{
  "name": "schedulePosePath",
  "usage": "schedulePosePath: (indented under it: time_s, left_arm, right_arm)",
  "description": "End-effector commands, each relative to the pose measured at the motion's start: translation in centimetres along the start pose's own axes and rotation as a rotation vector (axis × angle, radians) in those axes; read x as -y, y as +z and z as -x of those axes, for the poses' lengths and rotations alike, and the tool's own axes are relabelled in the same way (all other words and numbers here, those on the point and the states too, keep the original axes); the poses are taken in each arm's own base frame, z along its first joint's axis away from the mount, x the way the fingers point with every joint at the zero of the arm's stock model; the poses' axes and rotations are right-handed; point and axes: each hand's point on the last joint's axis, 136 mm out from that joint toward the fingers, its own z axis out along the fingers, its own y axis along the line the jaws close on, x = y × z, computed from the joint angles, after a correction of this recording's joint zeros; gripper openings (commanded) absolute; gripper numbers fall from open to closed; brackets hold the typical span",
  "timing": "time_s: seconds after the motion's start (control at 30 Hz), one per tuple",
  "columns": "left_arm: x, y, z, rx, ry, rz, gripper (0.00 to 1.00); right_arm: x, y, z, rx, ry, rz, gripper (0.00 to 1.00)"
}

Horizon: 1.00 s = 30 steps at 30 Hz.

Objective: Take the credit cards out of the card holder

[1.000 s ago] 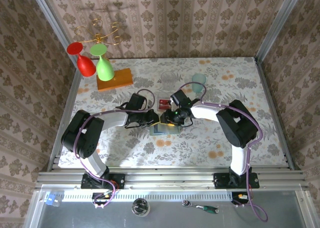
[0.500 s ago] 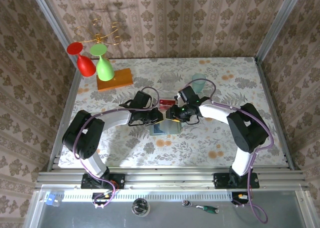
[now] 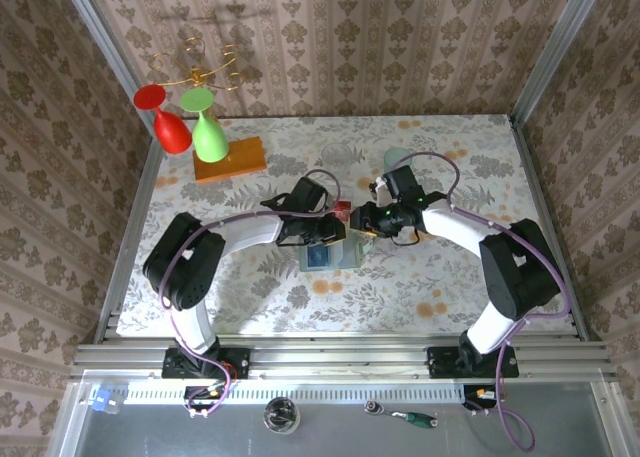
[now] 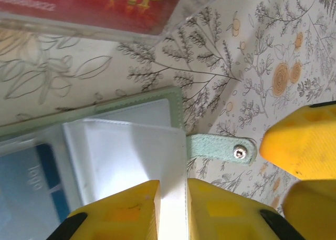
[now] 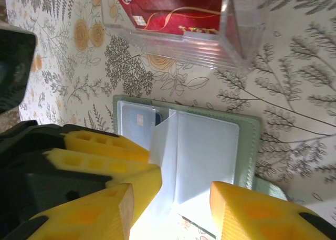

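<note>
Your arms meet mid-table. Your left gripper is part open at a white see-through flap of the flat pale green card holder. Your right gripper hangs spread just above it. A blue card sits half hidden in a slot. Top of frame, a red plastic card lies in a clear box.

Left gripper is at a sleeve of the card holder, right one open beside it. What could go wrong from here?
1. The left gripper is part open at a clear sleeve of the card holder; pinching and pulling that may lift the whole holder, not a card.
2. The blue card sits in another pocket; the open right gripper could close on the sleeve instead.
</note>
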Motion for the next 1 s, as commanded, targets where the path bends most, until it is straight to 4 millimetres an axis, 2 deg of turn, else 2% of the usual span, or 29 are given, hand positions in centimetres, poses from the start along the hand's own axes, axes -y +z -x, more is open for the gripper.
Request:
schedulePosePath:
  time_s: [0.0,0.23,0.43,0.57,0.77,0.97]
  left_arm:
    - [0.5,0.4,0.1,-0.009,-0.008,0.029,0.22]
    - [1.5,1.0,0.3,-0.008,0.005,0.031,0.22]
    - [1.5,0.6,0.3,0.007,0.015,0.017,0.22]
    - [0.8,0.1,0.5,0.018,0.01,-0.011,0.22]
    - [-1.3,-1.1,0.4,0.019,-0.003,-0.044,0.22]
    - [-3.6,-3.9,0.1,0.057,-0.03,-0.058,0.22]
  right_arm:
    - [0.2,-1.2,-0.9,-0.026,-0.016,0.022,0.44]
    - [0.8,-1.7,-1.4,-0.035,-0.017,0.028,0.45]
    - [0.5,-2.0,-1.7,-0.039,0.003,0.04,0.45]
    - [0.5,-1.7,-1.6,-0.035,0.026,0.037,0.44]
    - [-0.5,-0.4,-1.4,-0.03,0.028,0.008,0.44]
    - [-2.1,2.2,-2.0,-0.067,0.011,-0.016,0.44]
